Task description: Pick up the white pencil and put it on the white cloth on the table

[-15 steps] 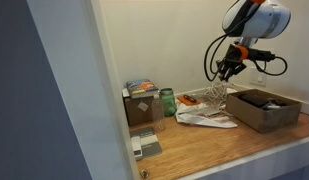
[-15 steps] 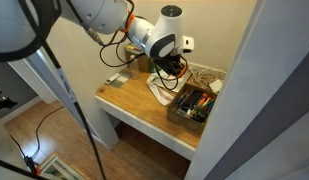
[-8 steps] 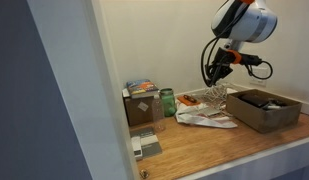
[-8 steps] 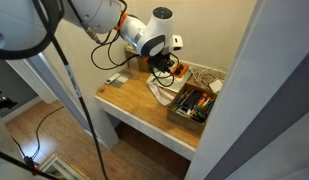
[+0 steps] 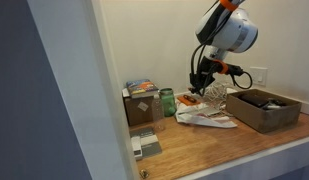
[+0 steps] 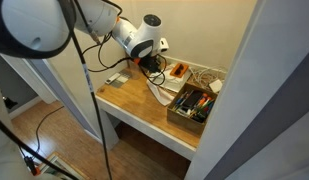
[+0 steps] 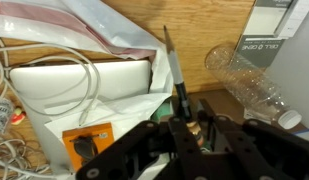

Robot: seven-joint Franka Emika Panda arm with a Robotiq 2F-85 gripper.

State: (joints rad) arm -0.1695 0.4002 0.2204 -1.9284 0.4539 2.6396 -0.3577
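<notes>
My gripper (image 7: 180,128) is shut on the pencil (image 7: 174,65), which sticks up out of the jaws, pale near its tip and dark lower down. In both exterior views the gripper (image 5: 197,85) (image 6: 154,68) hangs above the back of the wooden table (image 5: 224,145) (image 6: 132,102). The crumpled white cloth (image 5: 204,118) lies on the table just below and beside it; it also shows in an exterior view (image 6: 162,93). In the wrist view the white cloth lies right under the jaws.
A green jar (image 5: 167,102) and a box of items (image 5: 142,100) stand beside the cloth. An open cardboard box (image 5: 262,108) (image 6: 192,104) sits at the table's far end. A clear plastic bottle (image 7: 244,80), a white device with a cable (image 7: 74,85) and wall sockets (image 6: 179,70) are close by.
The arm has swung away from above the cardboard box towards the green jar and come lower over the cloth, with the pencil still in the jaws.
</notes>
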